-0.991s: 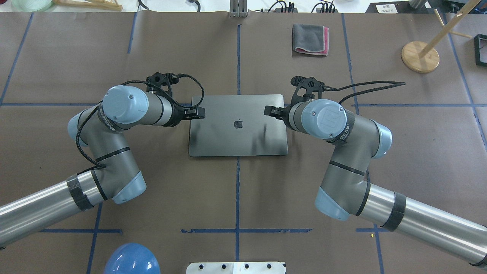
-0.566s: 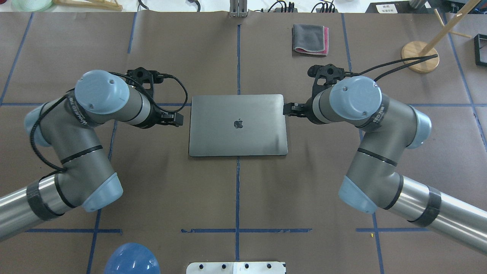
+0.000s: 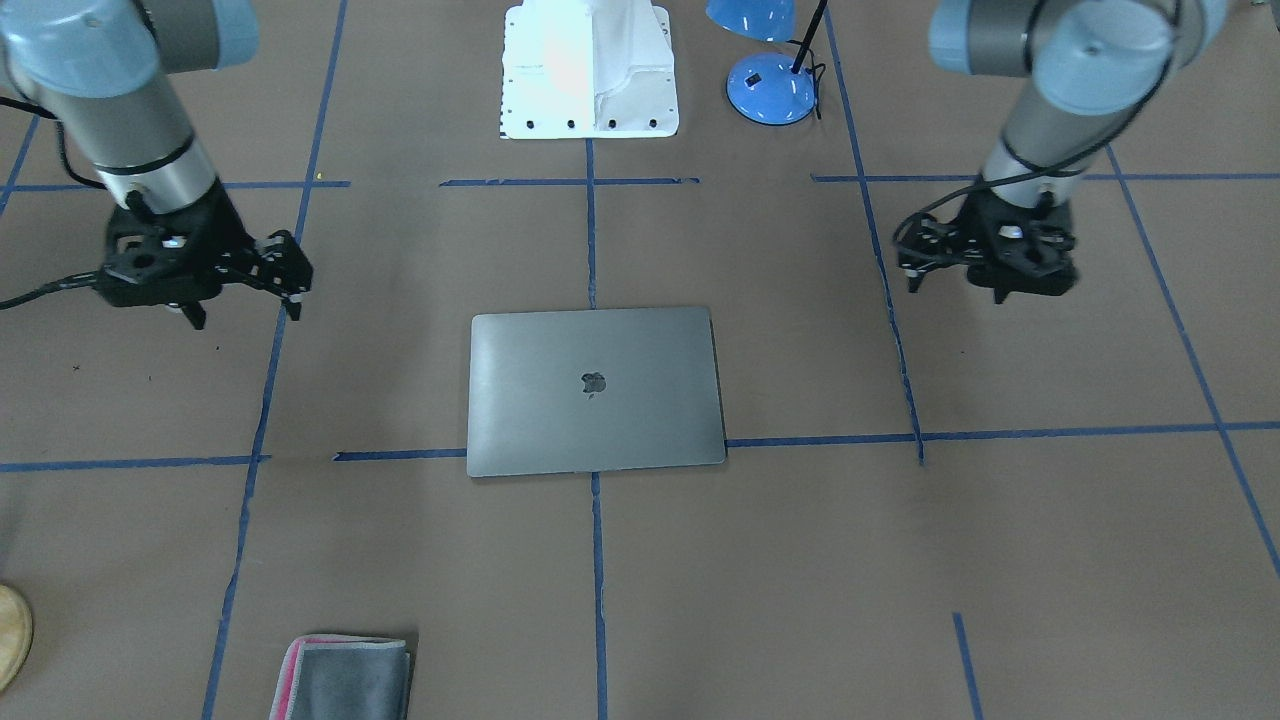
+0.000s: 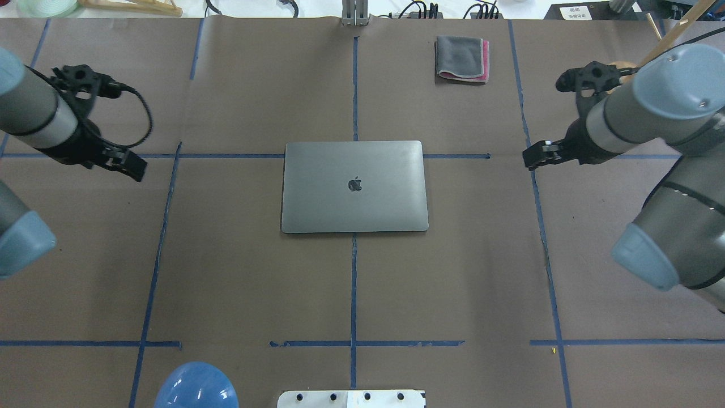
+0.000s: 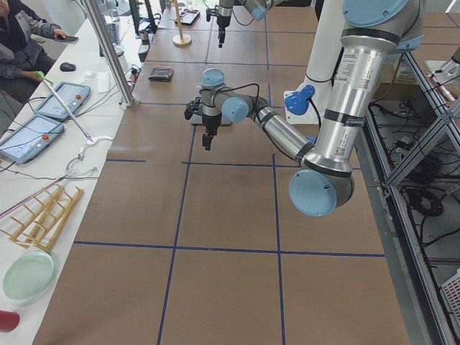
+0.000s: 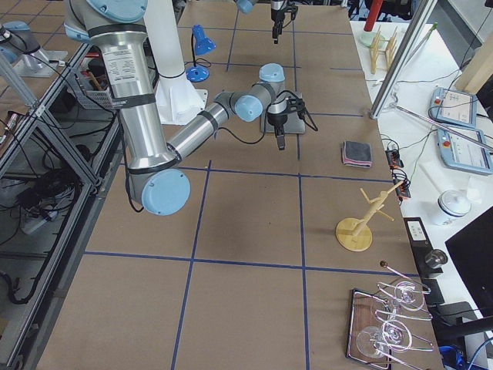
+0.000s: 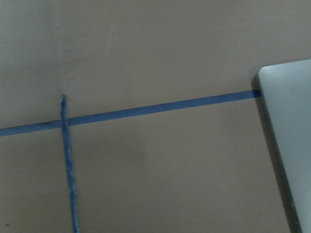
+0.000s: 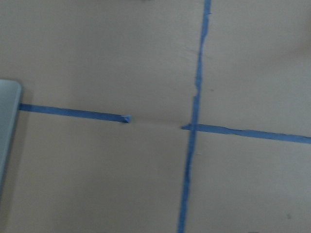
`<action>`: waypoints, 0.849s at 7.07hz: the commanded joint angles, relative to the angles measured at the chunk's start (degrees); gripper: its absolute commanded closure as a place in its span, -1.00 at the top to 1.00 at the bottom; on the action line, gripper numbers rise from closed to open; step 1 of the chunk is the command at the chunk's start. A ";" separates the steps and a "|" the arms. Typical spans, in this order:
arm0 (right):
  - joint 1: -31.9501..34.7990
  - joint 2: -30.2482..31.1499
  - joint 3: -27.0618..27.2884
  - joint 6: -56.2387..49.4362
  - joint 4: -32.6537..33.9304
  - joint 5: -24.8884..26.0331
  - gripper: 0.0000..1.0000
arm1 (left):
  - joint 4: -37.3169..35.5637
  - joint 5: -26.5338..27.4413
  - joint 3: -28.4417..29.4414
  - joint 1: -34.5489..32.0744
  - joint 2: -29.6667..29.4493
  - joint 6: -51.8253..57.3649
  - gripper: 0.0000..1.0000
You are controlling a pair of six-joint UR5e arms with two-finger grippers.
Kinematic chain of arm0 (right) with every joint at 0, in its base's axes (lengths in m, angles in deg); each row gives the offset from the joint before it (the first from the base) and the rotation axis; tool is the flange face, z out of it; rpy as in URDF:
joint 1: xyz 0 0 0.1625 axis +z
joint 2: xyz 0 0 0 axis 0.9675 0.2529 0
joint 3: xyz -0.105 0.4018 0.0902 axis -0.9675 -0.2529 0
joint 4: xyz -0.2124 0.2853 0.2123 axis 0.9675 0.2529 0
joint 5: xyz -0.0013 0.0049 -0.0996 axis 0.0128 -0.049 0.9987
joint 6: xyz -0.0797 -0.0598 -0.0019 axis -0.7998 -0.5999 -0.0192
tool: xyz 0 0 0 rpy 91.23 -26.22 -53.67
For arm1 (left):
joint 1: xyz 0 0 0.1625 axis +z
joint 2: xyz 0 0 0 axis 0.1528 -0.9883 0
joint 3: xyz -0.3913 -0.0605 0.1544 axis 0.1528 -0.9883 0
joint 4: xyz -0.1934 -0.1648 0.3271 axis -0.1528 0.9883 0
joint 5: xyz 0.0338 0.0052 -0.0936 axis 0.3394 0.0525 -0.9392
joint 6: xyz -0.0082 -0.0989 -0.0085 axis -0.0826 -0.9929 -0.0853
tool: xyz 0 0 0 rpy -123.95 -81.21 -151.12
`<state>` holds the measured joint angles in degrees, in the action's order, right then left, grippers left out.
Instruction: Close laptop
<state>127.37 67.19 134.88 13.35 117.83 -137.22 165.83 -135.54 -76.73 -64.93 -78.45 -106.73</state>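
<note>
The laptop (image 4: 354, 187) lies shut and flat at the table's middle, its grey lid with the dark apple logo facing up; it also shows in the front-facing view (image 3: 595, 390). My left gripper (image 4: 133, 169) hangs far to the laptop's left, above the table, open and empty. My right gripper (image 4: 532, 157) hangs far to the laptop's right, open and empty. In the front-facing view the right gripper (image 3: 290, 280) is on the view's left and the left gripper (image 3: 912, 275) on its right. Each wrist view shows one lid corner, left (image 7: 286, 145) and right (image 8: 7, 121).
A folded grey-and-pink cloth (image 4: 461, 59) lies at the far side, right of centre. A blue lamp (image 4: 195, 388) and the white robot base (image 4: 351, 398) are at the near edge. A wooden stand (image 6: 354, 233) is at the far right. Blue tape lines cross the brown table cover.
Both arms have pulled back outward from the laptop's sides, left arm to the left, right arm to the right. The laptop has not moved and stays shut.
</note>
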 commanded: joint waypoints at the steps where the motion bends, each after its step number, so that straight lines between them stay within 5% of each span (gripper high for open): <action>1: 13.48 9.99 1.39 -21.07 0.27 -8.74 0.99 | -0.36 -5.66 1.54 -14.20 8.67 22.41 0.99; 4: 33.78 20.29 -5.33 -49.57 3.51 -18.58 0.99 | -0.89 -12.00 9.44 -30.66 16.93 36.04 0.99; 6: 36.92 22.77 -11.51 -52.11 2.91 -20.21 0.99 | -1.07 -12.27 11.13 -33.07 23.25 36.57 0.99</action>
<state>161.89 88.54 126.75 -36.46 120.73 -156.35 164.75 -147.41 -66.40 -96.27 -59.50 -70.89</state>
